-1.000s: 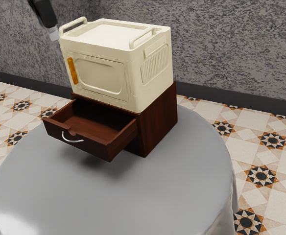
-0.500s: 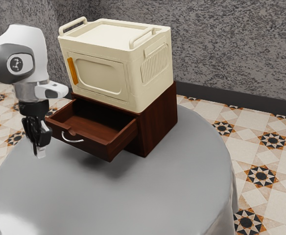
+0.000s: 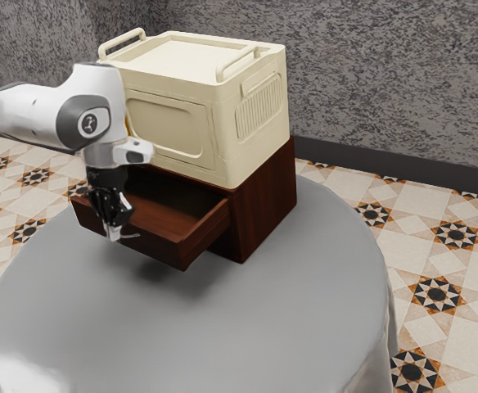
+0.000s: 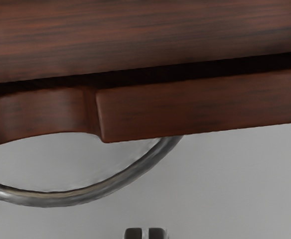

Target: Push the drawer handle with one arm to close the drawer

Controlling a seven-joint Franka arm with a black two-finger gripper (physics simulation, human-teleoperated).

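Some of the handle (image 3: pixel 130 237) hides behind the clenched claw (image 3: pixel 113 234) (fingertips cropped in the wrist view).

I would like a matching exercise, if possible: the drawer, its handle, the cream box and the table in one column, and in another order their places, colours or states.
1. Drawer
2. Handle
3. Cream box
4. Table

A. Grey, with a rounded edge
B. Standing open
C. On the brown cabinet
D. Curved, metallic

Pairs: 1-B, 2-D, 3-C, 4-A
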